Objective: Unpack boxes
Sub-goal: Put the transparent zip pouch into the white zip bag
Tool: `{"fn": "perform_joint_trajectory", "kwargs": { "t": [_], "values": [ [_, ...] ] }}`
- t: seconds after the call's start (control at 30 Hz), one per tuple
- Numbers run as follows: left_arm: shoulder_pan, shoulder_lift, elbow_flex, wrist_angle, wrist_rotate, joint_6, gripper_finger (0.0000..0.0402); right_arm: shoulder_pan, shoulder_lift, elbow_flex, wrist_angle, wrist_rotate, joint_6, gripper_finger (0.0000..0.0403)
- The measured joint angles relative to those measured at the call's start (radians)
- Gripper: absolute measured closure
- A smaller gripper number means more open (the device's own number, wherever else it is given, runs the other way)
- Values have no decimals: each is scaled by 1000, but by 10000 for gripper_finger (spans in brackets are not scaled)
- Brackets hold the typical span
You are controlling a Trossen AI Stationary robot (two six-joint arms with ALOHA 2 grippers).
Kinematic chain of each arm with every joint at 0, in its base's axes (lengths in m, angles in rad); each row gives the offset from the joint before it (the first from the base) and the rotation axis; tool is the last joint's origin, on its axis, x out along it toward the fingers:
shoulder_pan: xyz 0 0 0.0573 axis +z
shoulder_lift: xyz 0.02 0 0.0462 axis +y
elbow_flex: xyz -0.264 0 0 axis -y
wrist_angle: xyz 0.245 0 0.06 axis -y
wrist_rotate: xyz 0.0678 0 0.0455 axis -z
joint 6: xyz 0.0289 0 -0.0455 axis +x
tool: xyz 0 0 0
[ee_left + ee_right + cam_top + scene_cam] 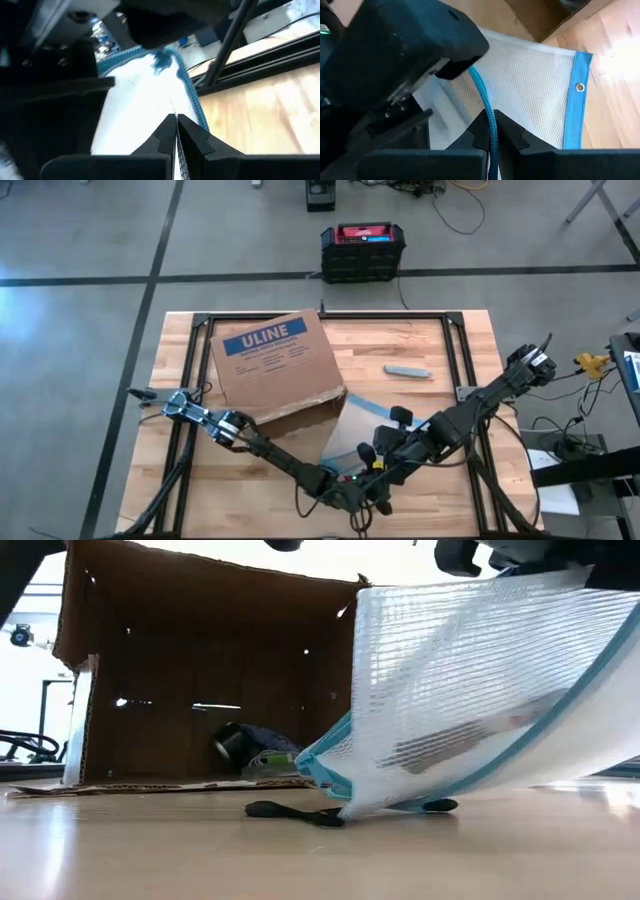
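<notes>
The brown cardboard box [275, 370] with the blue ULINE label lies on its side on the table's left half. Its open side [200, 690] faces the near edge, and small items [255, 755] lie inside. A clear mesh zip pouch [355, 425] with blue edging stands tilted just right of the box. Both grippers meet at the pouch's near end: my left gripper [175, 122] and my right gripper [490, 130] are each shut on it. My left gripper pinches the pouch's white mesh face [167, 107] between its shut fingers, just beside the blue zipper edge [192, 95]. The pouch is raised at this end. My right gripper pinches the blue zipper edge [485, 107] between its fingers, which lie across it. The pouch is tilted, with its lower corner [345, 802] on the table.
A small grey flat piece [407, 370] lies on the table right of the box. A black crate with a red top [362, 250] stands on the floor beyond the far edge. Black frame rails [455, 360] run along the table. Bare wood shows on the near left [200, 490].
</notes>
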State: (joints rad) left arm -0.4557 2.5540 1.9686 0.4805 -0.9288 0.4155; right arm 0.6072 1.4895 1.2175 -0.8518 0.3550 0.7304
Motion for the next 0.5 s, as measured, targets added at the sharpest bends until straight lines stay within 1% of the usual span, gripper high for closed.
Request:
{"fn": "perform_joint_trajectory", "kwargs": {
  "t": [0.1,0.17,0.23,0.27,0.5],
  "values": [
    [0,1,0,-28,-27,12,401,0,1,1,-60,0,43,403],
    [-3,2,0,-58,-48,51,401,1,1,2,-98,-9,58,403],
    [-13,2,-1,-82,-107,78,401,6,-3,2,-103,-36,53,403],
    [-22,2,-2,-85,-119,89,401,9,-5,2,-98,-41,47,403],
    [-64,2,-2,-72,-104,122,401,39,-6,-3,-87,-35,-71,403]
  ]
}}
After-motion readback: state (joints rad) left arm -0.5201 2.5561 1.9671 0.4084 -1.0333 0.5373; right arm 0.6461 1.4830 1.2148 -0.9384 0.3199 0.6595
